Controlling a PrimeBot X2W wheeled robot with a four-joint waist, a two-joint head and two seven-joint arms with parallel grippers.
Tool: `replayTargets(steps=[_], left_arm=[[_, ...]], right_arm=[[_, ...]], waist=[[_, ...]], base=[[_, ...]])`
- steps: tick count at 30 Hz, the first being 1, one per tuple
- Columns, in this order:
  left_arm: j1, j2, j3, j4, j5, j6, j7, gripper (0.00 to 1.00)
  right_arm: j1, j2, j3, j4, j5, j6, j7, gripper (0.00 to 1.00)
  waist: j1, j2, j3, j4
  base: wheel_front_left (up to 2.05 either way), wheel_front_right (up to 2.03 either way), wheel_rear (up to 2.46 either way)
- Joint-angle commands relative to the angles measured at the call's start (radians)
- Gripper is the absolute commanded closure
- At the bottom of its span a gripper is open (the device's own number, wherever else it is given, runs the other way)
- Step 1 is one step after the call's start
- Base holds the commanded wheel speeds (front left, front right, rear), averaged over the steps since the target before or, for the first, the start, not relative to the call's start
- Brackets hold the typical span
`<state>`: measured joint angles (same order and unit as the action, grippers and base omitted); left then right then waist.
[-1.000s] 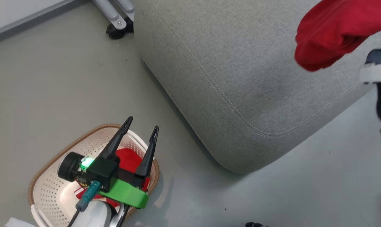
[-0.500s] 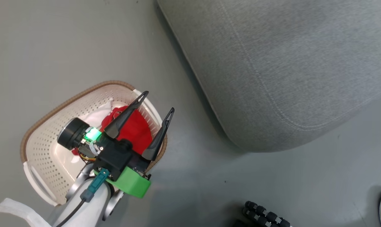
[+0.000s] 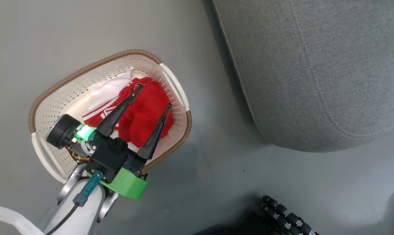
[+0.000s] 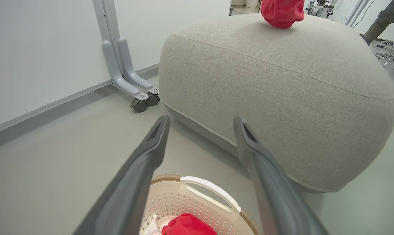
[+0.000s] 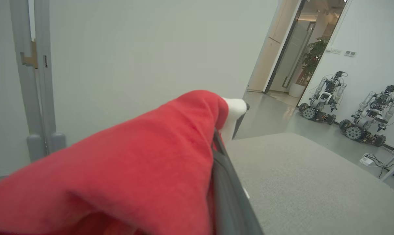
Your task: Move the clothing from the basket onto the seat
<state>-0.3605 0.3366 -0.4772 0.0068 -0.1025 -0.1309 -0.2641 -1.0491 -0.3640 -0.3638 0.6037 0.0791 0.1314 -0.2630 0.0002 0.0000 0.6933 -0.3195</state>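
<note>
Left jaws wide over the basket (image 3: 57, 100)

Red white-trimmed fabric garment (image 3: 148, 109) lies in cream perforated plastic basket (image 3: 59, 98), below left gripper (image 3: 154, 96). Large grey upholstered couch (image 3: 314, 65) stands ahead-right of it.

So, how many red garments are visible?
2 garments: one in the basket below the left claw; one on the right claw above the seat. Others may be hidden underneath.
</note>
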Motion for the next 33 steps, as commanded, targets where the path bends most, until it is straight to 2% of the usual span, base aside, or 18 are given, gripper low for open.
replayTargets(steps=[1,7,11,16,17,18,25,33], left_arm=[[-0.007,0.006,0.006,0.0,0.012,0.0,0.0,0.0],[0.013,-0.003,0.006,0.006,0.014,0.0,0.0,0.0],[0.012,-0.009,-0.001,0.011,0.018,0.0,0.0,0.0],[0.02,-0.02,0.007,0.018,0.009,0.0,0.0,0.0],[0.023,-0.022,0.008,0.021,0.007,0.0,0.0,0.0],[0.025,-0.023,0.007,0.023,0.006,0.0,0.0,0.0],[0.025,-0.047,0.003,0.048,-0.012,0.0,0.0,0.0],[0.039,-0.103,-0.007,0.079,-0.031,0.0,0.0,0.0]], right_arm=[[0.023,0.014,-0.005,0.034,-0.024,-0.001,-0.003,1.0],[0.062,0.033,0.037,0.176,-0.09,-0.001,-0.003,1.0],[0.087,0.007,0.066,0.278,-0.117,-0.001,-0.003,1.0],[0.112,-0.01,0.048,0.37,-0.113,-0.001,-0.003,1.0],[0.11,-0.018,0.045,0.383,-0.114,-0.001,-0.003,0.53],[0.108,-0.022,0.041,0.391,-0.113,-0.001,-0.003,0.0],[0.132,-0.006,0.064,0.38,-0.121,-0.001,-0.003,0.0],[0.186,-0.025,0.182,0.339,-0.105,-0.001,-0.003,0.0]], waist=[[-0.0002,0.0,0.026,0.023],[-0.0002,0.0,0.017,0.025],[-0.0002,0.0,-0.002,0.022],[-0.0002,0.0,-0.026,0.015],[-0.0002,0.0,-0.032,0.012],[-0.0002,0.0,-0.038,0.01],[-0.0002,0.0,-0.097,-0.007],[-0.0002,0.0,-0.206,-0.011]], base=[[0.0,0.0,0.0],[0.0,0.0,0.0],[0.0,0.0,0.0],[0.0,0.0,0.0],[0.0,0.0,0.0],[0.0,0.0,0.0],[0.0,0.0,0.0],[0.0,0.0,0.0]])
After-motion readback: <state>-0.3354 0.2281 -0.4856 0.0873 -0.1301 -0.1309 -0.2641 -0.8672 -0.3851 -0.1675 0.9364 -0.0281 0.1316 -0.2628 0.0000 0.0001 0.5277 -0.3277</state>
